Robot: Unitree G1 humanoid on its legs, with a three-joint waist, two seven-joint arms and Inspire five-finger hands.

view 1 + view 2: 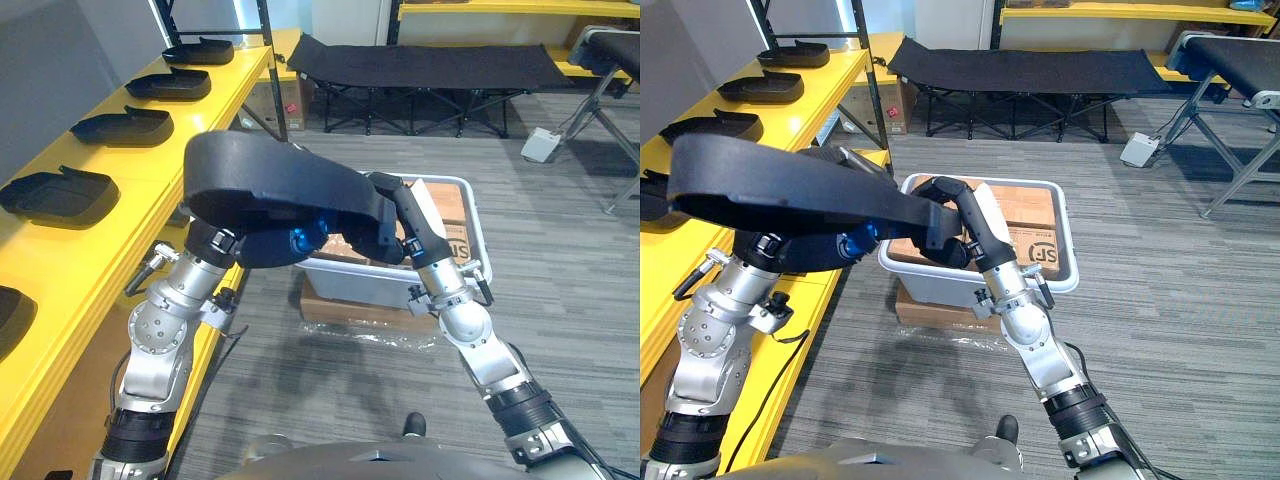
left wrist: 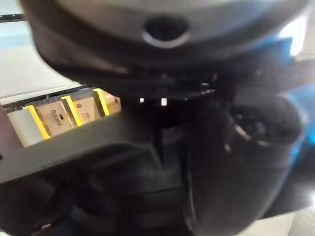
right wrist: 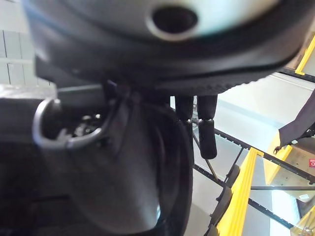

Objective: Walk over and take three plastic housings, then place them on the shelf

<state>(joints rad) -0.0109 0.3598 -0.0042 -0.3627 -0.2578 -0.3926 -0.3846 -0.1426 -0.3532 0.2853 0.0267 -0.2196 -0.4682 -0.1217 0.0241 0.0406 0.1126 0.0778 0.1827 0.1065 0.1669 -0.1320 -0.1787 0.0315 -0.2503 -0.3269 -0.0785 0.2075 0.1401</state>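
Floor: grey ribbed carpet [image 1: 560, 300]. Left side: long yellow shelf [image 1: 150, 165] against grey wall [image 1: 60, 60]. Rear: black fabric folding cot [image 1: 420, 62].

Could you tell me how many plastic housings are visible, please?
6: five housings along the yellow shelf, one housing held by left hand and right hand; more may be hidden.

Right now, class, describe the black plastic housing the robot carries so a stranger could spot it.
Find the long yellow shelf along the robot's left. Beside it, a black plastic housing is held up between the left hand and right hand. Unlike its shelved neighbours, it is airborne.
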